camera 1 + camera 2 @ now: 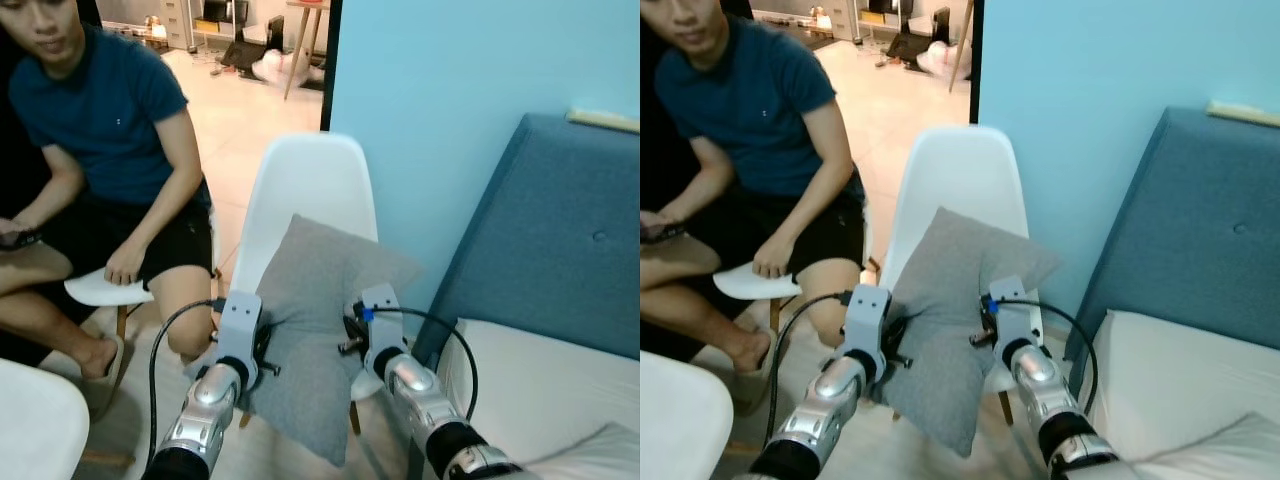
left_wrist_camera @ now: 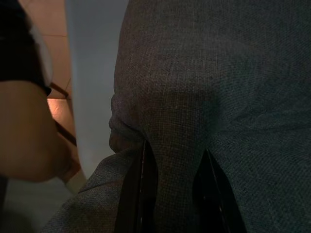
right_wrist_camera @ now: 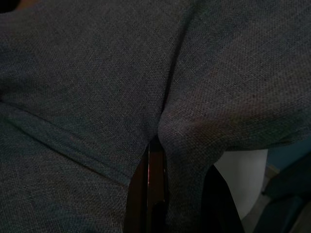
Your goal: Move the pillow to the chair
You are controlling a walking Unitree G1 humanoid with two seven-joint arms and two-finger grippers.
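Grey pillow (image 1: pixel 320 320) hung in front of white chair (image 1: pixel 315 180), over its seat, top corner short of backrest. Left gripper (image 2: pixel 172 189) and right gripper (image 3: pixel 180 194) each pinched fabric fold (two-sided hold kept it spread). Person (image 1: pixel 100 150) sat beside chair.

The pillow (image 1: pixel 310 330) is a grey, square cushion of coarse woven fabric, held tilted in the air in front of the chair (image 1: pixel 315 180). Its upper part is in front of the chair's backrest and its lowest corner hangs below the front of the seat. The cloth is puckered into folds at both side edges. The chair is a white moulded shell with a rounded back and wooden legs; its backrest top rises clear above the pillow.
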